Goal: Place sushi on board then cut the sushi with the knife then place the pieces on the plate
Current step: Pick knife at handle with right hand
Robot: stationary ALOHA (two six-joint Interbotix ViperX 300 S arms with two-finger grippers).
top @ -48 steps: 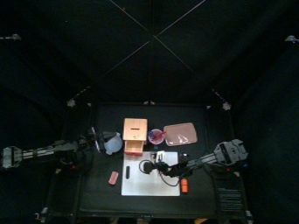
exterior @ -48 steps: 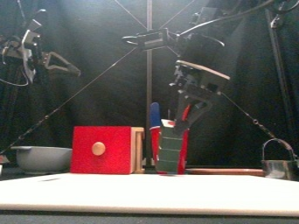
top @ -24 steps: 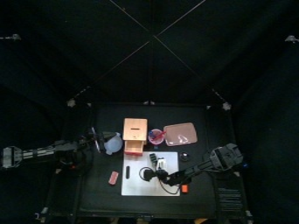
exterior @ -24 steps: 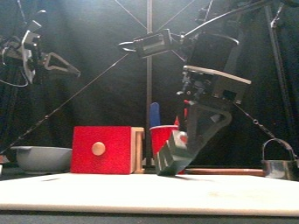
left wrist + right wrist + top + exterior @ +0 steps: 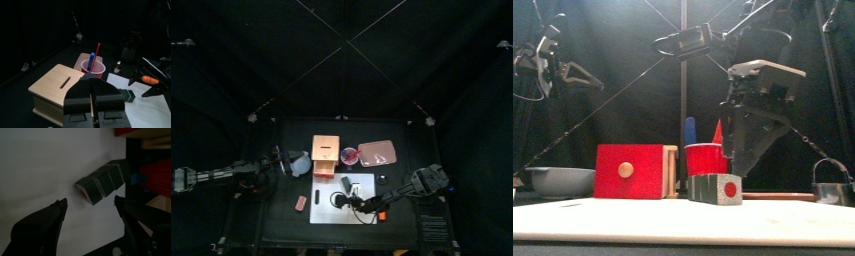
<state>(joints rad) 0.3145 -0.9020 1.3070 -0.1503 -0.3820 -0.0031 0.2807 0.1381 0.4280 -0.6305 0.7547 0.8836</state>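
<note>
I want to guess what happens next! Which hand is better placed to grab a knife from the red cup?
Probably the left hand: its wrist view looks straight at the red cup and blue knife. The right hand hangs open over the sushi roll on the white board.

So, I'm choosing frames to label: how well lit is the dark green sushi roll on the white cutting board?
Front view: the dark green sushi roll is well lit, red end clear, the white cutting board bright. Right wrist view: dimmer, outline plain.
</note>
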